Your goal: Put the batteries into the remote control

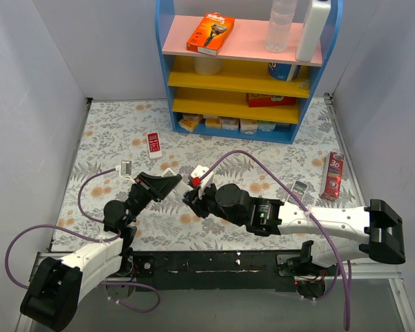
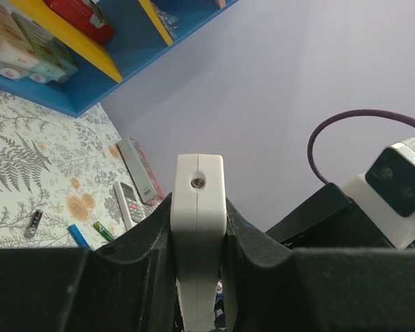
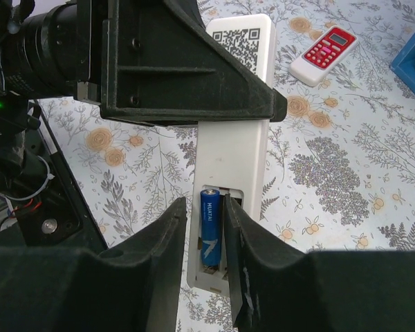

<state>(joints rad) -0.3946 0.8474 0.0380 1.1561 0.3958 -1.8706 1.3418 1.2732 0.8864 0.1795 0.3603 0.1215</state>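
One battery (image 3: 210,225), lengthwise in remote control (image 3: 235,149)

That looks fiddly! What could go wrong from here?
The blue battery lies in the open bay of the remote control, flanked by the fingers of the right gripper; it could tilt and jam rather than seat. The left gripper clamps the remote only by its front and back faces, so a downward push could twist it loose.

A battery (image 3: 210,225) lies in the open compartment at one end of the remote control (image 3: 234,149), with a smaller remote (image 1: 154,143) on the table (image 1: 263,155) behind it, a shelf (image 1: 163,69) farther behind, and a box (image 1: 332,176) well to its right.
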